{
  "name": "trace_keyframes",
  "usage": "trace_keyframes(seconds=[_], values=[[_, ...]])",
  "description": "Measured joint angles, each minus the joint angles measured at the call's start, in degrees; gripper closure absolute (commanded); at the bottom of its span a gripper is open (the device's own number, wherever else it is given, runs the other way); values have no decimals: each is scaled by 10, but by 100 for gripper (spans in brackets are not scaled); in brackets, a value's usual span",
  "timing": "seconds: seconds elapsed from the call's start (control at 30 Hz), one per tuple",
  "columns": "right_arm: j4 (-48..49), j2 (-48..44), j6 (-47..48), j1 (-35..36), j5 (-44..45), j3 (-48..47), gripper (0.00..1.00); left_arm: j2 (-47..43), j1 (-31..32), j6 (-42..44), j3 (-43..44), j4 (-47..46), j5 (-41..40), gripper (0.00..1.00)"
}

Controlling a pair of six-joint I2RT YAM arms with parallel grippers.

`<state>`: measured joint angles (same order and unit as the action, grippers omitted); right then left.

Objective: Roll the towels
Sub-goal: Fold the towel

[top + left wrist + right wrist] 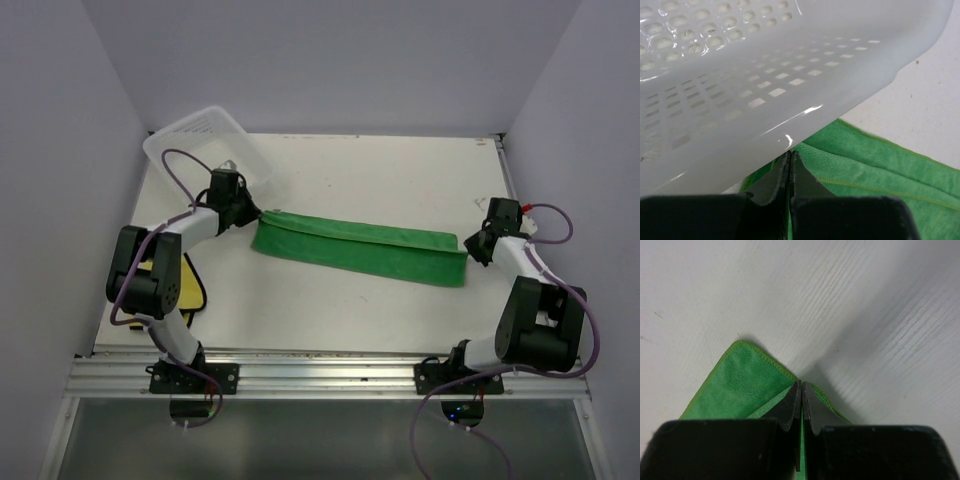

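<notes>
Pinching green towel (pixel 358 250) at opposite ends: left fingers (pixel 774 184), right fingers (pixel 790 412), both clamped tight.

White table (pixel 400 180) — pale lilac walls (pixel 330 60) enclose it.

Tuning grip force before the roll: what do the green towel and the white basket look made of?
The green towel looks like soft fuzzy cloth, likely microfibre: matte nap and a stitched hem show in both wrist views. The white basket looks like moulded plastic, glossy and slightly translucent: bright highlights on its wall, rows of slots. Which plastic is unclear.
</notes>
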<state>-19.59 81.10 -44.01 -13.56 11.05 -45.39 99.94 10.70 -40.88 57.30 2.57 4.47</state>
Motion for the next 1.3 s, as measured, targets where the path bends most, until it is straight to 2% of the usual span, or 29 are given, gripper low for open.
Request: trace_keyframes(seconds=[0.23, 1.3], values=[[0, 12, -1, 0, -1, -10, 100, 19, 4, 2, 43, 2, -5, 100], [-1, 107, -1, -4, -31, -92, 100, 63, 6, 12, 69, 15, -19, 100]])
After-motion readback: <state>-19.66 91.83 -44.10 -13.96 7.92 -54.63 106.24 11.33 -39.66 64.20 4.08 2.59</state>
